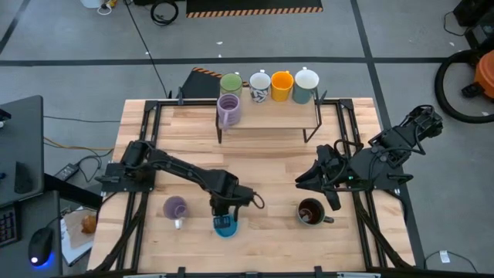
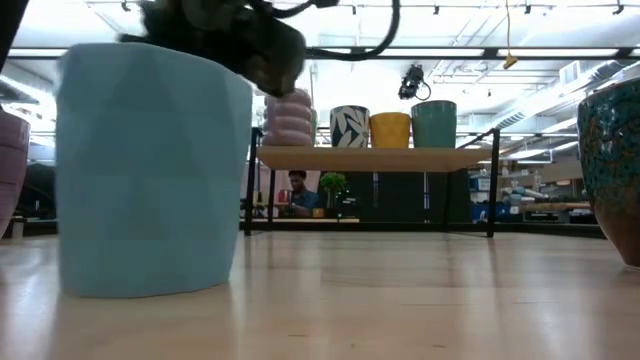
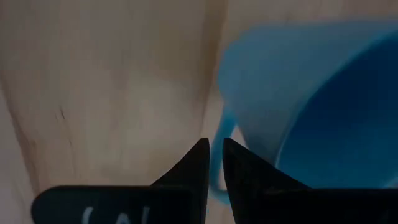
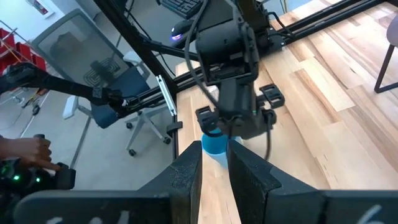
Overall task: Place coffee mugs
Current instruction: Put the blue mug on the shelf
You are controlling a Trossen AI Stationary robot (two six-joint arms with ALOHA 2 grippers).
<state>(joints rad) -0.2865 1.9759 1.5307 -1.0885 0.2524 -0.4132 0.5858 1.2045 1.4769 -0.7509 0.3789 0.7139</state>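
Note:
A light blue mug (image 1: 226,228) (image 2: 150,170) stands upright on its base near the table's near edge. My left gripper (image 1: 225,215) (image 3: 214,155) is right above it, shut at its handle. My right gripper (image 1: 301,183) (image 4: 214,165) hangs shut over the table's right half and touches nothing. Just nearer than it, a dark brown mug (image 1: 311,211) (image 2: 615,170) stands upright. A light purple mug (image 1: 176,207) stands upright left of the blue one. On the shelf (image 1: 270,117) stand a purple (image 1: 228,110), a green (image 1: 230,83), a patterned white (image 1: 260,86), an orange (image 1: 282,85) and a white-lined mug (image 1: 306,83). My left gripper has the blue mug's handle (image 3: 216,146) pinched between its two fingers. The fingers (image 3: 194,165) come from above, pointing down, beside the mug's outer wall. The mug stands upright with its base on the table (image 2: 150,290).
The wooden shelf on black legs (image 2: 370,157) spans the far middle of the table. Black rails (image 1: 147,123) run along the left and right sides. Bare wood lies in the middle between the arms (image 1: 270,162). A person (image 2: 297,190) sits in the room behind.

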